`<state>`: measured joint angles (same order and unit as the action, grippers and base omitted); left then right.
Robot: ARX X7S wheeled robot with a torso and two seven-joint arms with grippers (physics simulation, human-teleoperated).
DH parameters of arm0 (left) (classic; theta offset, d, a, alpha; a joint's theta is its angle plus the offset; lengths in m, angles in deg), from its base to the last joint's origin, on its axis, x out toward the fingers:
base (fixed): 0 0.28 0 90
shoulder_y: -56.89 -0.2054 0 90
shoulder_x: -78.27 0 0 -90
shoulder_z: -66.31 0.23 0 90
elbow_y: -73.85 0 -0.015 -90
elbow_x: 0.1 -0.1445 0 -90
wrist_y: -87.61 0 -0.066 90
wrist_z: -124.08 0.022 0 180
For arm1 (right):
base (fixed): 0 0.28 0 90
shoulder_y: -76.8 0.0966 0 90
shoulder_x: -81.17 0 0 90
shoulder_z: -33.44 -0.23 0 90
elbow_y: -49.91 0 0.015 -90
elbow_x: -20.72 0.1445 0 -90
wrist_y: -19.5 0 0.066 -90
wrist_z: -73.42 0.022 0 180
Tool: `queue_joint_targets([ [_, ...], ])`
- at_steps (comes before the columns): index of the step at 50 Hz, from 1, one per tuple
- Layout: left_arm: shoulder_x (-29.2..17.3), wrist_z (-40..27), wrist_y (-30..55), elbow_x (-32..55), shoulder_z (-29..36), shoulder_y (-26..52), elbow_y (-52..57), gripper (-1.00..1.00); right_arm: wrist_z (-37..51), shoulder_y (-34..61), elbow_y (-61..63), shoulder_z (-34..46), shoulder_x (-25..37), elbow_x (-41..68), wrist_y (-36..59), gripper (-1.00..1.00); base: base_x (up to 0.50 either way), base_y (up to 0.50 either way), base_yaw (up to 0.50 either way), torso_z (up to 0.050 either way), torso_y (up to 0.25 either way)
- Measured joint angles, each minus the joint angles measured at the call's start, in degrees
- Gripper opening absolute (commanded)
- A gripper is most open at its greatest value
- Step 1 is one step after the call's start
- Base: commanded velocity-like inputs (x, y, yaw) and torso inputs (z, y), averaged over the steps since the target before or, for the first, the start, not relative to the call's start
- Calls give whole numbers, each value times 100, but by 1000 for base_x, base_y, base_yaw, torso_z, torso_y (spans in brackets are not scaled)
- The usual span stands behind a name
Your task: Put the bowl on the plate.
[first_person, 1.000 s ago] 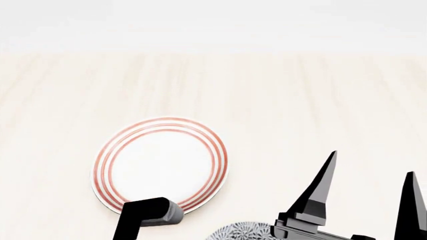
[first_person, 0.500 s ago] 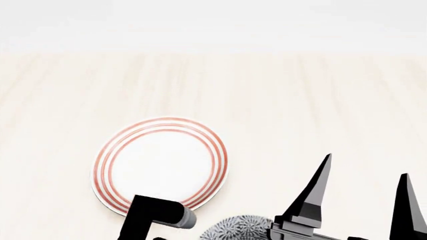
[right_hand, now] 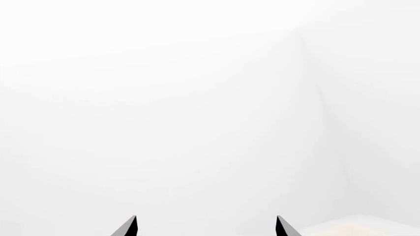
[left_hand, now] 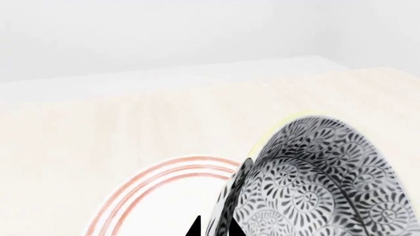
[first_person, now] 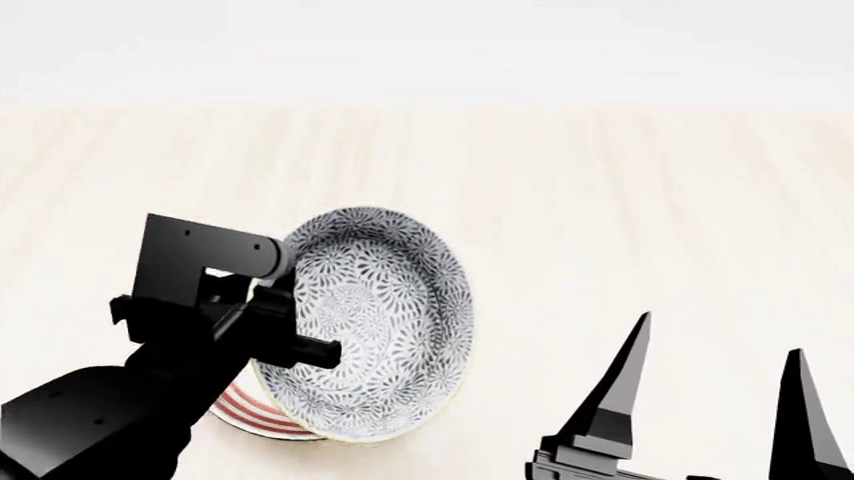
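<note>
The bowl point(first_person: 380, 320), grey-and-white floral with a pale rim, hangs tilted on its side with its opening facing right and towards me. My left gripper point(first_person: 283, 318) is shut on its left rim. The left wrist view shows the rim pinched between the two black fingertips of that gripper point(left_hand: 215, 227), with the bowl point(left_hand: 321, 182) filling one side. The plate point(first_person: 247, 408) lies on the table under the bowl, and only a strip of its red rings shows. Its rings point(left_hand: 164, 179) are clearer from the left wrist. My right gripper point(first_person: 721, 345) stands open and empty at the lower right.
The pale wooden table point(first_person: 641, 200) stretches far and to the right. In the right wrist view the open right gripper point(right_hand: 206, 227) faces a white wall, with a corner of the table point(right_hand: 367, 228) showing.
The left arm has lifted the bowl from the near table edge up and over the plate, covering most of it. The right gripper drifted slightly left.
</note>
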<state>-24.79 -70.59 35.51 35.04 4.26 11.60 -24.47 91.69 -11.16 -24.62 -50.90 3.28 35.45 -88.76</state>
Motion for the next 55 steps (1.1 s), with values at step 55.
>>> queue_joint_targets([
  [55,1116,1381,-1465,-66,-1218,2830,-6503,-100,61,-36,-164,226,143,79,-90,100,0,0,0,0,0],
])
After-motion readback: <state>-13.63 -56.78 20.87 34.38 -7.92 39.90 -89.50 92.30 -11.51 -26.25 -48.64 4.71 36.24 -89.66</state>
